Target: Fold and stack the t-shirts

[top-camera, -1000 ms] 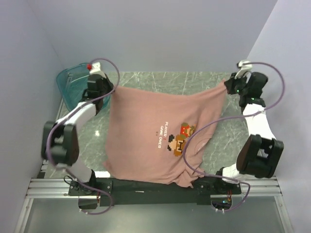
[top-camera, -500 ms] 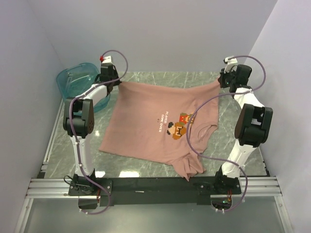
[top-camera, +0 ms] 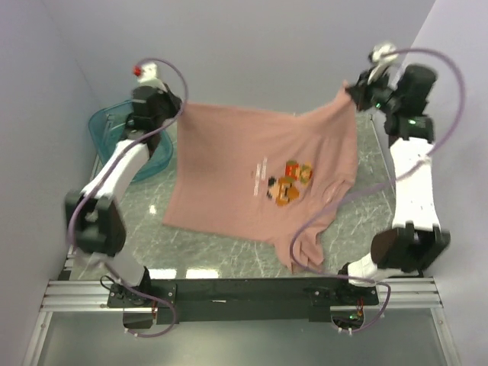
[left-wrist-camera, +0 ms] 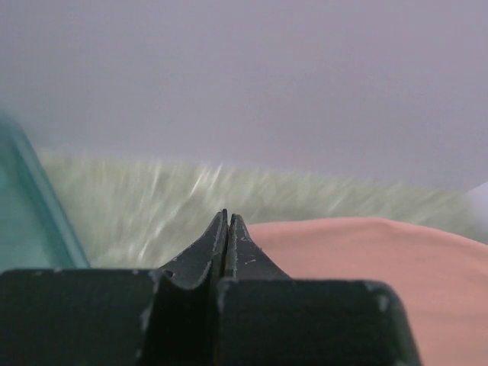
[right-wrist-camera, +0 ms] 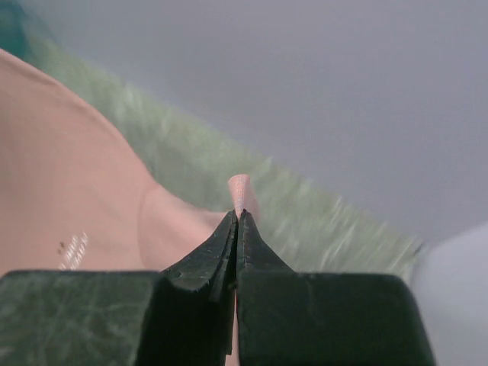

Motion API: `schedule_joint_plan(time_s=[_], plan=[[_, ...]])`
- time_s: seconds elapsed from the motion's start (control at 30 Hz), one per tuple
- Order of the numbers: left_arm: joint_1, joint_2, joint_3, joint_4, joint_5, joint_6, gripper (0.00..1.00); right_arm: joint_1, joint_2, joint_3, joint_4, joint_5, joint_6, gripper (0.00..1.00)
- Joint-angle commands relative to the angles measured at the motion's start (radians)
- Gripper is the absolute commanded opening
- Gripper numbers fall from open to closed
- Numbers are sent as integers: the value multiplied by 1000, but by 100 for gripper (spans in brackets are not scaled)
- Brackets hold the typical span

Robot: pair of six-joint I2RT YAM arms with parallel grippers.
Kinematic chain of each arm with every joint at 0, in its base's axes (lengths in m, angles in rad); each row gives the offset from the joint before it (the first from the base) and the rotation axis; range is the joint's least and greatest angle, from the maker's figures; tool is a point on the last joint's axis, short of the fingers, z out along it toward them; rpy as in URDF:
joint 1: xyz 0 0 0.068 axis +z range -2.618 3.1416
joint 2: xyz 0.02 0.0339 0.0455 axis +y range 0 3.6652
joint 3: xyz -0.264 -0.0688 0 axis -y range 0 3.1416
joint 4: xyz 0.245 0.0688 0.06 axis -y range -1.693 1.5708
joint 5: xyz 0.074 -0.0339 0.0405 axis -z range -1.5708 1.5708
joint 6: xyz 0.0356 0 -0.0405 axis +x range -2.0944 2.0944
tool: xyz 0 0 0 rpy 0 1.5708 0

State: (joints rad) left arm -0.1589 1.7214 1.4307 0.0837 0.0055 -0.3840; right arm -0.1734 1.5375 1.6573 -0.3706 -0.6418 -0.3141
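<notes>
By the teal tub (top-camera: 107, 131) at the counter's (top-camera: 217, 248) far-left corner, the left gripper (top-camera: 178, 114) pinches one corner of the pink t-shirt (top-camera: 229, 171), which hangs stretched along the far edge, graphic up, to the right gripper (top-camera: 352, 91), whose jaws are clamped on the other corner above the far-right corner.

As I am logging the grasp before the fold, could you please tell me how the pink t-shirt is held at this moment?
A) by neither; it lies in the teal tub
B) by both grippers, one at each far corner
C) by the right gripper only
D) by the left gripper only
B: in the top view the t-shirt hangs stretched between the left gripper and the right gripper, each shut on a far corner.
</notes>
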Motion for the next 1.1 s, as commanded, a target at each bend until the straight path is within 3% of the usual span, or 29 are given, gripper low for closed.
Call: schedule_joint_plan(time_s=[0.0,0.1,0.27,0.47,0.63,0.8,0.9,0.93,1.07], plan=[[-7,-349,-9,189,19,-27,0,34,-195,255,-73,-59,38,0],[-31,-535,-23,251,-2,-53,0,34,-270,451,-79,-12,145,0],[-74,-680,65,275,-2,-58,0,35,-306,755,-65,48,259,0],[-77,-727,214,251,-2,-38,0,20,-358,878,73,177,313,0],[-77,-698,290,212,-50,3,0,5,-361,859,114,257,270,0],[-77,-651,232,197,-88,33,0,6,-393,630,127,260,212,0],[-77,-599,141,211,-101,37,0,6,-447,321,259,246,169,0],[-79,-580,114,221,-88,39,0,6,-464,124,307,238,158,0],[-77,-447,-38,271,-36,33,0,-1,-536,-354,562,169,141,0]])
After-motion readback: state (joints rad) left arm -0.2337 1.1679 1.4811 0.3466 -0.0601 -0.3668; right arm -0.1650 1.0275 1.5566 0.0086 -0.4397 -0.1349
